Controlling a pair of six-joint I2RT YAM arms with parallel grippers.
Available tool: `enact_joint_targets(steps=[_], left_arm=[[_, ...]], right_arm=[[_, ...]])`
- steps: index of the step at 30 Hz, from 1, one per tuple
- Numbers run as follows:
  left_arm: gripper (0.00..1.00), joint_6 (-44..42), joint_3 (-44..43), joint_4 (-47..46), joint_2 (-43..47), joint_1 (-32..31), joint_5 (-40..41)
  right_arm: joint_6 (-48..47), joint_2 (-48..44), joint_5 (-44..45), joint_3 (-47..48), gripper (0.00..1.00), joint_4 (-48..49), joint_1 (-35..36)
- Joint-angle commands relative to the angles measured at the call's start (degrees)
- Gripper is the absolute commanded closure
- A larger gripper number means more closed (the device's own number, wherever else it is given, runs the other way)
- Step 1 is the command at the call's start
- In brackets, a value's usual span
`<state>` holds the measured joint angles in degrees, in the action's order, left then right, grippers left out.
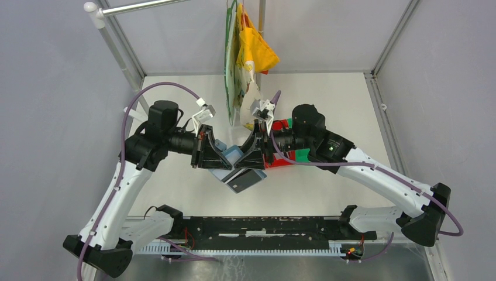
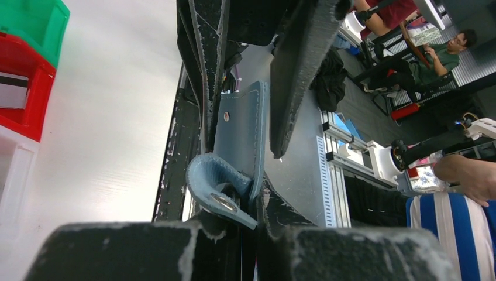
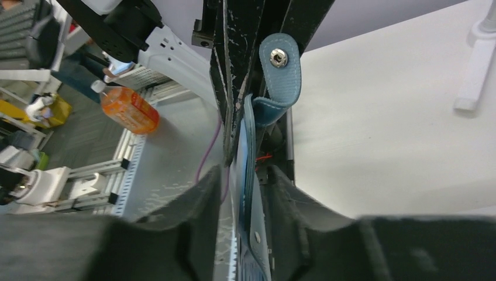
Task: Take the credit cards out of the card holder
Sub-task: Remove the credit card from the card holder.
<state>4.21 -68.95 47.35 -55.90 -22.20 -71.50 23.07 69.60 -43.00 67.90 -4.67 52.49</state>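
The teal-blue card holder [image 1: 230, 154] hangs above the table between my two grippers. In the left wrist view my left gripper [image 2: 257, 218] is shut on the card holder [image 2: 241, 126] at the edge with the curled snap tab [image 2: 217, 186]. My right gripper [image 3: 245, 196] straddles the card holder [image 3: 249, 149] from the opposite side, open, with a gap beside each pad. Seen from above, both grippers meet tip to tip, left gripper [image 1: 228, 166] and right gripper [image 1: 239, 166]. A dark flat rectangle [image 1: 247, 180], apparently one of the credit cards, sticks out below them.
Red [image 1: 284, 125] and green [image 1: 302, 155] bins sit just behind the right gripper; red [image 2: 23, 96], green [image 2: 32, 23] and white [image 2: 14, 170] bins show from the left wrist. Yellow and green bags [image 1: 252, 50] hang over the back of the table.
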Motion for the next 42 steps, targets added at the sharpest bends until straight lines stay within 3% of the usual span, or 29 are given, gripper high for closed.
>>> enact_joint_targets(steps=[1, 3, 5, 8, 12, 17, 23, 28, 42], left_arm=[[0.98, 2.43, -2.03, -2.97, -1.13, 1.28, -0.34], [0.98, 2.71, -1.9, -3.01, -1.73, 3.56, -0.01], [0.98, 3.91, -1.68, -4.12, -2.22, 6.84, 0.09], [0.98, 5.66, -1.14, -5.8, -3.16, 13.41, -1.16], [0.98, 6.02, -0.97, -6.21, -4.09, 18.62, -2.6], [0.98, 7.54, -0.82, -7.01, -4.27, 18.77, -3.46], [0.98, 11.65, -0.57, -9.29, -3.73, 18.79, -3.23], [0.98, 12.61, -0.2, -9.54, -3.39, 18.69, -2.69], [0.98, 22.95, 2.01, -18.97, -1.38, 18.69, -3.11]], right_arm=[[-0.64, -1.01, 4.19, 2.5, 0.47, 1.8, -0.62], [-0.52, -3.28, 7.61, 2.51, 0.34, 1.13, -2.06], [0.57, -5.52, 10.17, 2.14, 0.28, 0.94, -3.52], [3.48, -8.9, 13.19, 0.41, 0.26, 1.67, -4.67], [11.78, -11.64, 11.75, -6.77, 0.25, 11.66, -4.74], [23.88, -9.34, 7.19, -15.64, 0.28, 29.43, -4.67], [32.25, -3.36, 5.82, -19.71, 0.29, 44.75, -4.52], [35.33, 1.07, 5.43, -19.09, 0.3, 50.45, -4.15], [37.9, 8.63, 5.78, -17.02, 0.37, 55.1, -3.4]])
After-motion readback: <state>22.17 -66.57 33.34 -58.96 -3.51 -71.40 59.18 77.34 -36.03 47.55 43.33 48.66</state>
